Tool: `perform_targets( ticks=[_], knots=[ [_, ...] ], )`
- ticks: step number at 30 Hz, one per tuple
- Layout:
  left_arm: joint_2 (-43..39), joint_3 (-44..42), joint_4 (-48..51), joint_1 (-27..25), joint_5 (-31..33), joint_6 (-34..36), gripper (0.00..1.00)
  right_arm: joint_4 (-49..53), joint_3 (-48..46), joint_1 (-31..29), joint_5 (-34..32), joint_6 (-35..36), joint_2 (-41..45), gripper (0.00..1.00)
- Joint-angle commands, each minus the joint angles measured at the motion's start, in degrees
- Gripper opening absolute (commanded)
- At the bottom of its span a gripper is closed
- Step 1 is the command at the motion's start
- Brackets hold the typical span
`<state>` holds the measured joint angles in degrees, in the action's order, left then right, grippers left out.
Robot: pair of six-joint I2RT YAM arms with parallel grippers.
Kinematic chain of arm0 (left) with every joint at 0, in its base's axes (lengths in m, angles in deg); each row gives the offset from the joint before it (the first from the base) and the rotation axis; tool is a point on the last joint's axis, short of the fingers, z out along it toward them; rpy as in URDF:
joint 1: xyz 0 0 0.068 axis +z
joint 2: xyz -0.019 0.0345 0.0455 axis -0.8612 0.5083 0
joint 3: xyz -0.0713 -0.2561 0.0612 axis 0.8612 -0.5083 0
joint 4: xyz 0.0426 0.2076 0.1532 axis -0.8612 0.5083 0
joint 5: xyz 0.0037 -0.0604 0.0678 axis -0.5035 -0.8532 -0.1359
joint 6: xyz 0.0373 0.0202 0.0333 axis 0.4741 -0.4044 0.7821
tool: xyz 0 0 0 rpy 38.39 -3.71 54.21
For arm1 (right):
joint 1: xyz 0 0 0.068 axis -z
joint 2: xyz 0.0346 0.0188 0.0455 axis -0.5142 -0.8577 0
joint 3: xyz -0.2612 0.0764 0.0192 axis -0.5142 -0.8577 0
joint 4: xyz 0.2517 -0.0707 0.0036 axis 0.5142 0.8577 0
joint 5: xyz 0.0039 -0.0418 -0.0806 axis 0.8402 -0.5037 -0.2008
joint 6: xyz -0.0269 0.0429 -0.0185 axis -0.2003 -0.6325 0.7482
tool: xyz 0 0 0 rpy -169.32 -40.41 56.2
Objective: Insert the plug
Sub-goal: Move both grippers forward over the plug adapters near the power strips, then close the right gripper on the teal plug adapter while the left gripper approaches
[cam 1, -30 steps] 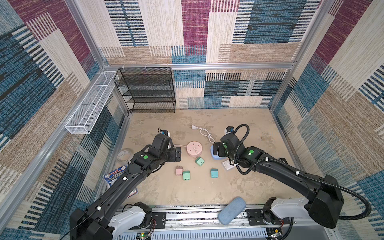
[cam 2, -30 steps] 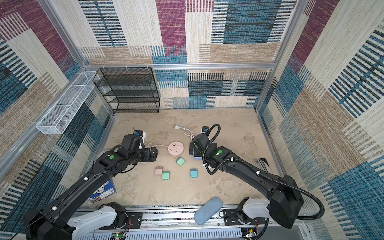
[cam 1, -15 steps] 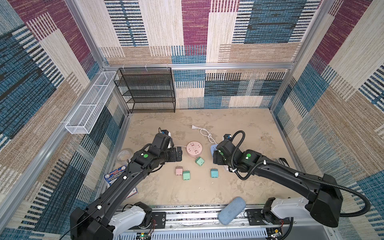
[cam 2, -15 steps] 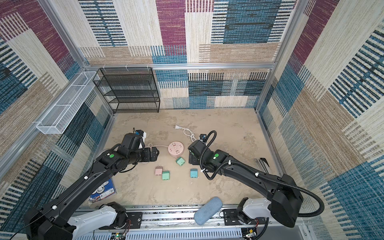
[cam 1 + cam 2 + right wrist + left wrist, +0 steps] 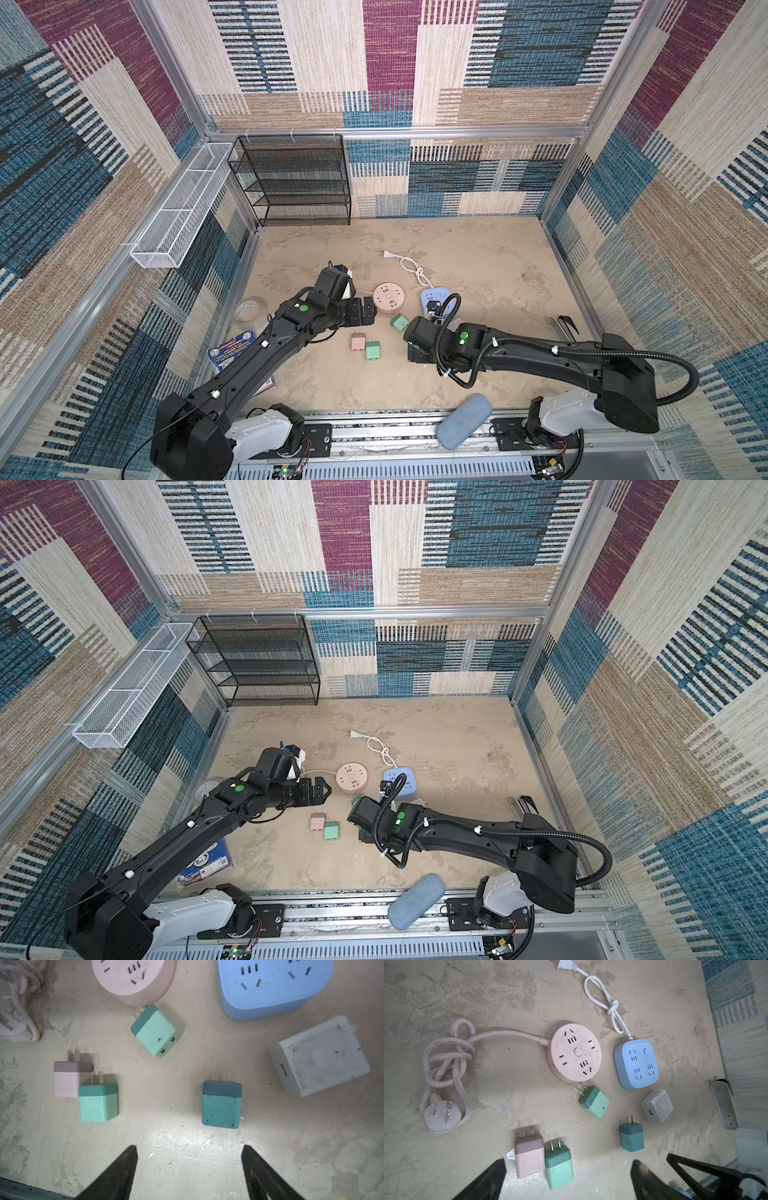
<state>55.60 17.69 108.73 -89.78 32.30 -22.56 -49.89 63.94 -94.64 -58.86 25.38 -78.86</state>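
The right gripper (image 5: 189,1147) now sits farther from the round pink socket (image 5: 576,1053) than before, jaws spread, empty, facing the matte, boxy teal plug (image 5: 222,1105) lying near that socket. The left gripper (image 5: 371,312) gapes wide.

1. A black mesh shelf rack (image 5: 293,178) was set at the worktop's back left corner.
2. A white wire basket (image 5: 178,208) was hung on the left wall.
3. A roll of clear tape (image 5: 249,309) was laid at the left edge.
4. A blue printed packet (image 5: 228,353), partly hidden, was laid nearer the front left corner.
5. A blue-grey oblong pad (image 5: 463,422) was rested on the front rail.
6. A grey and black metal tool (image 5: 562,326) was left by the right edge.
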Motion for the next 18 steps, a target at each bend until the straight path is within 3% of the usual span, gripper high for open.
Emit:
perform_targets(
  ticks=[1, 5, 12, 18],
  knots=[
    [0.76, 1.62, 6.20, -3.29, 7.53, 1.64, 0.98, -1.31, -0.72, -0.39, -1.45, -3.47, 0.13, 0.81],
    [-0.29, 0.80, 7.24, -5.78, 10.03, -0.33, 0.98, -1.26, -1.10, -0.41, -2.01, -2.88, 0.30, 0.81],
    [-3.04, -1.29, 5.88, -6.10, 6.38, -1.87, 0.98, -4.51, -3.05, -0.27, -0.81, -1.99, 0.46, 0.80],
    [-6.18, -4.43, 5.53, -6.80, 7.67, -2.63, 0.97, -7.24, -2.58, 0.83, 0.27, 1.36, -1.68, 0.76]
  ],
)
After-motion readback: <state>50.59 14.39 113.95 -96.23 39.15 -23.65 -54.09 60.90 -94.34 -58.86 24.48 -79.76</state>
